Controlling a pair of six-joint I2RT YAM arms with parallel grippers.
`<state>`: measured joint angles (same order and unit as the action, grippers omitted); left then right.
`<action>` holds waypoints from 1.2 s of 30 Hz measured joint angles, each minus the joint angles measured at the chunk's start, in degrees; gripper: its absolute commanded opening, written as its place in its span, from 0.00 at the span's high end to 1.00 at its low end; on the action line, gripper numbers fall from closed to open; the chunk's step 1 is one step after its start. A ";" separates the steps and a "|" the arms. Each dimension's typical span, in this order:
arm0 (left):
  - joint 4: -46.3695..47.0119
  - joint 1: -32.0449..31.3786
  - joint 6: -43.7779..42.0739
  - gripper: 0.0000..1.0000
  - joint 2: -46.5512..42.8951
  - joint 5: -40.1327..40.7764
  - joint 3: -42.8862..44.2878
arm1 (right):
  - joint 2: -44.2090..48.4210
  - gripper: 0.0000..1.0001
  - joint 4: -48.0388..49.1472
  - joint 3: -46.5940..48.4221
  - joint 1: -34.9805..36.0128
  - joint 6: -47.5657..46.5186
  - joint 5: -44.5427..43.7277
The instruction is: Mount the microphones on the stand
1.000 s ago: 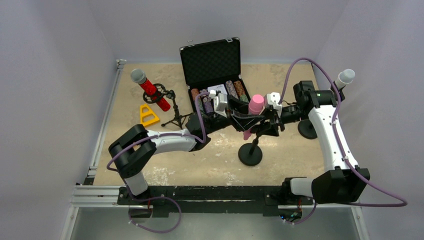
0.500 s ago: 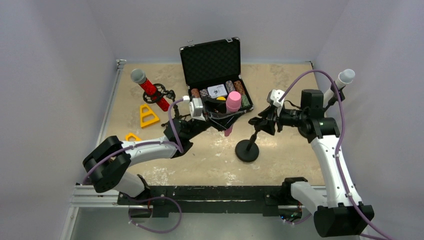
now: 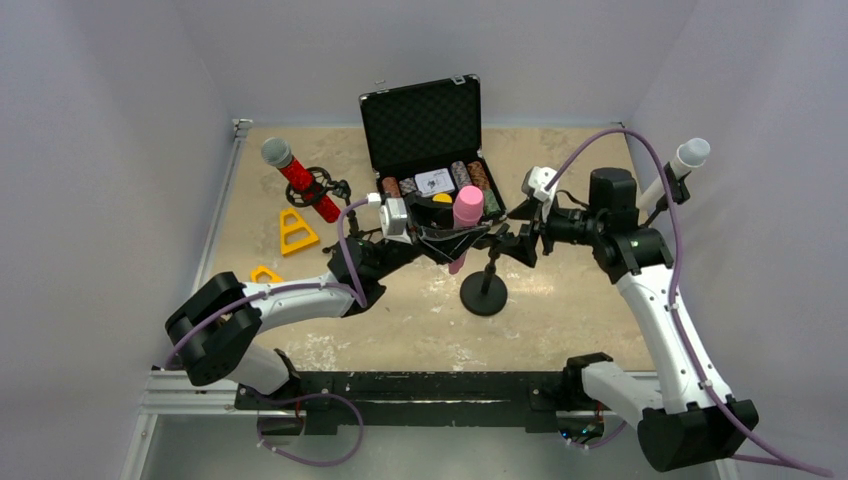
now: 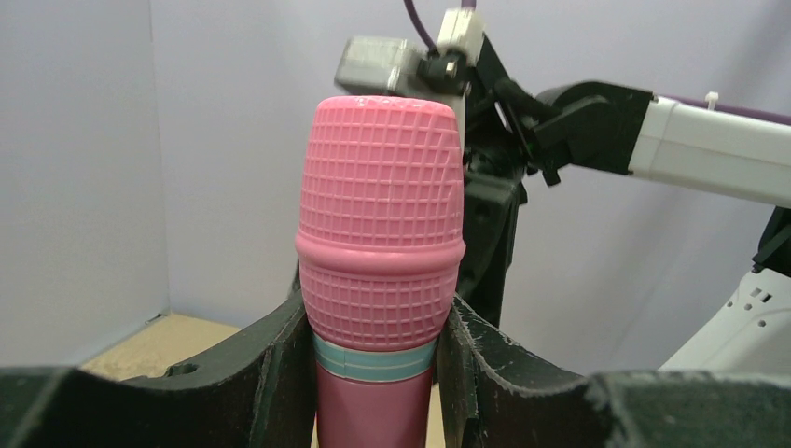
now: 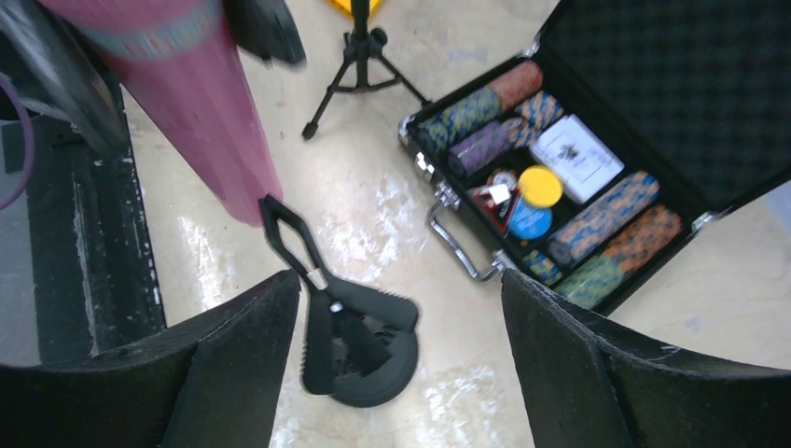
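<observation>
My left gripper (image 4: 378, 329) is shut on the pink microphone (image 4: 381, 233), just under its head, and holds it upright over the table's middle (image 3: 466, 207). Right of it stands a black round-based stand (image 3: 483, 294). Its spring clip (image 5: 347, 313) sits between the wide-apart fingers of my right gripper (image 5: 399, 291), which stands open and touches nothing. The pink microphone's tail (image 5: 210, 131) hangs just left of that clip. The glittery red microphone (image 3: 298, 178) sits in a tripod stand at the back left. The white microphone (image 3: 686, 158) sits in a clip at the far right.
An open black case (image 3: 430, 125) of poker chips lies behind the pink microphone. Two yellow triangular pieces (image 3: 297, 230) (image 3: 265, 273) lie on the left. The red microphone's tripod (image 3: 352, 235) stands close to my left arm. Side walls close in both flanks.
My left arm drew back and carried the pink microphone leftward, away from the stand. My right gripper has since swung left, and the stand has shifted left toward the microphone.
</observation>
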<state>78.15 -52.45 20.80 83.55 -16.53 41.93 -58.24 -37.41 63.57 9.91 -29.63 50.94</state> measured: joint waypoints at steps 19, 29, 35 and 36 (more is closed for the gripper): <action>-0.09 2.93 1.03 1.00 -5.20 -7.80 -3.39 | -13.31 0.09 -39.60 20.15 -3.61 -53.86 9.14; -0.13 2.95 1.40 1.00 -3.26 -11.67 -1.46 | -20.28 0.13 -45.57 21.59 -3.54 -62.51 9.20; -0.15 2.93 2.62 1.00 -0.17 -13.31 2.67 | -21.27 0.21 -46.18 21.59 -3.43 -62.99 10.19; -0.15 2.93 2.64 1.00 0.28 -13.44 3.30 | -21.64 0.24 -46.25 21.59 -3.37 -62.97 10.25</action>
<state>78.00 -49.52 23.44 83.83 -29.98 45.23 -79.88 -83.66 85.17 6.55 -92.60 61.19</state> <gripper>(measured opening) 0.475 0.819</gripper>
